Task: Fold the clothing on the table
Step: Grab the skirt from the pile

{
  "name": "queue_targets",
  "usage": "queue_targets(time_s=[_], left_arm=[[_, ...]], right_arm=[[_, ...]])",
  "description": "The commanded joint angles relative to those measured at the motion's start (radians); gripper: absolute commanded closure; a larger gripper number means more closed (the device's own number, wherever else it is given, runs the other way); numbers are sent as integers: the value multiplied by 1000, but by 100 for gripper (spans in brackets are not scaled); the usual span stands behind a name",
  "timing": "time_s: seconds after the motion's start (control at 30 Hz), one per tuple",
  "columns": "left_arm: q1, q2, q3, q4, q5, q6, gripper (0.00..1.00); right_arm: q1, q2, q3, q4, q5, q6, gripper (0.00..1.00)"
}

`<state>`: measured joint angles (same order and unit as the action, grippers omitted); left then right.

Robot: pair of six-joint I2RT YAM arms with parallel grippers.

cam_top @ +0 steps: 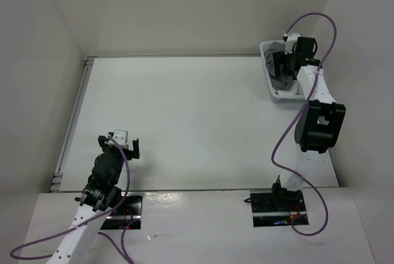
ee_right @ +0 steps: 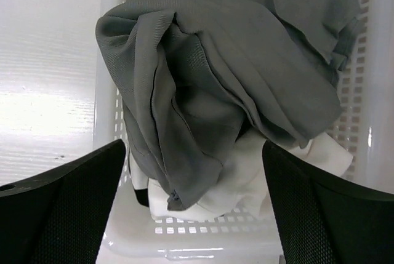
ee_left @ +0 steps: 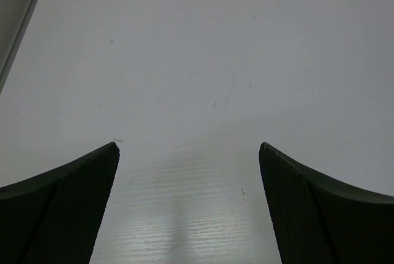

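Overhead view first: the right tool (cam_top: 284, 61) is far out at the back right corner, hanging over the basket (cam_top: 271, 92), fingers spread. Inside the basket is a dark heap, the skirt (cam_top: 275, 73). It is not yet on the worktop (cam_top: 197, 122). The left tool (cam_top: 123, 144) sits low near its own base, well apart from all this.

Left wrist view: both fingers are spread wide, with nothing between them but bare worktop and a strip of rail (ee_left: 24, 12) at the top left corner. This arm is idle.

Right wrist view, and here's the action: the tool is spread wide and pinching nothing, poised over the skirt. It is bunched in deep folds and fills most of the basket, and a white cloth (ee_right: 246, 178) pokes out from under its near edge.

The step, as I read it, is lifting the skirt out. To do that well, the tool should bite on a raised grey ridge high on the heap, clear of the white cloth, so only the skirt comes up. It should then rise straight until the fabric clears the lattice wall before swinging toward the open worktop.

As for which way it points, it's too crumpled for a true axis. The heap runs roughly from upper right to lower left in this view, with a loose corner drooping toward the camera. I can't make out the waistband or the pleats.
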<state>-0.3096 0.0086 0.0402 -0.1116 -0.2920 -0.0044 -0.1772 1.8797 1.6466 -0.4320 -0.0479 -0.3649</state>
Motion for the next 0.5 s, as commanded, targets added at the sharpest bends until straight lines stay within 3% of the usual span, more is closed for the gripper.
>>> queue_targets(time_s=[0.0,0.2,0.23,0.3,0.37,0.47], left_arm=[[-3,-121,-37,27,-12,-11,0],[-3,-121,-37,27,-12,-11,0],[-3,-121,-37,27,-12,-11,0],[-3,-121,-37,27,-12,-11,0],[-3,-121,-37,27,-12,-11,0],[-3,-121,-37,27,-12,-11,0]], right_arm=[[2,41,62,55,-32,-9,7],[12,134,123,10,-67,1,33],[12,134,124,1,-67,1,53],[21,134,133,1,-67,1,81],[21,134,145,-8,-67,11,100],[30,92,145,-8,-67,11,100]])
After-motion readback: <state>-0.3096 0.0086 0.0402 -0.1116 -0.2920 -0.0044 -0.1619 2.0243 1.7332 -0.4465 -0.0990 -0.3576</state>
